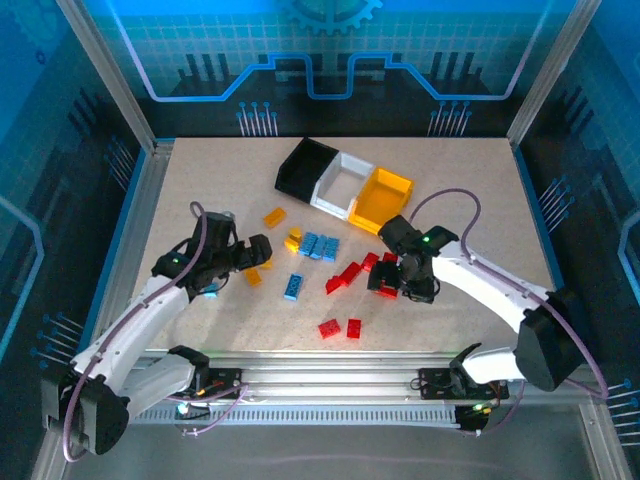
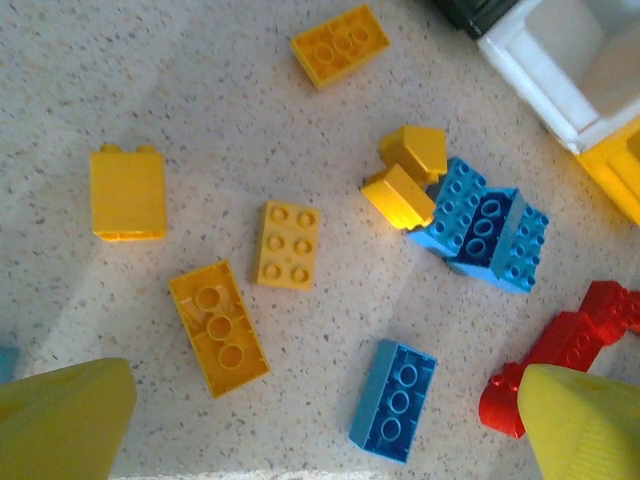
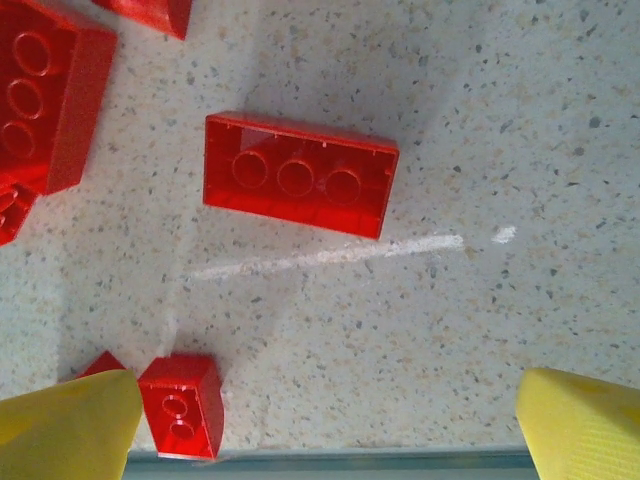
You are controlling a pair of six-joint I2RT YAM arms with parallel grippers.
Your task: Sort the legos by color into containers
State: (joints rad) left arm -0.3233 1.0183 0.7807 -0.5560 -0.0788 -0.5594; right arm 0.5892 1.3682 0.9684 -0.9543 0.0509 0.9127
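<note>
Right wrist view: my right gripper (image 3: 328, 405) is spread wide and empty, with a small red brick (image 3: 182, 405) just beside one finger (image 3: 70, 425) and an upturned red one (image 3: 298, 176) farther out between the two. My left gripper (image 2: 320, 400) gapes just as wide (nothing held), with yellow bricks (image 2: 218, 327) and blue ones (image 2: 393, 400) ahead of it. Farthest off, the containers (image 1: 345, 185) sit in a row, well apart from both.

left arm (image 1: 135, 320), right arm (image 1: 485, 285): white links, black joints | cables (image 1: 447, 193): thin purplish loops | green light (image 1: 428, 238): by each wrist | left gripper (image 2: 325, 400), right gripper (image 3: 330, 400): yellow wedge fingertips (image 2: 60, 420)
</note>
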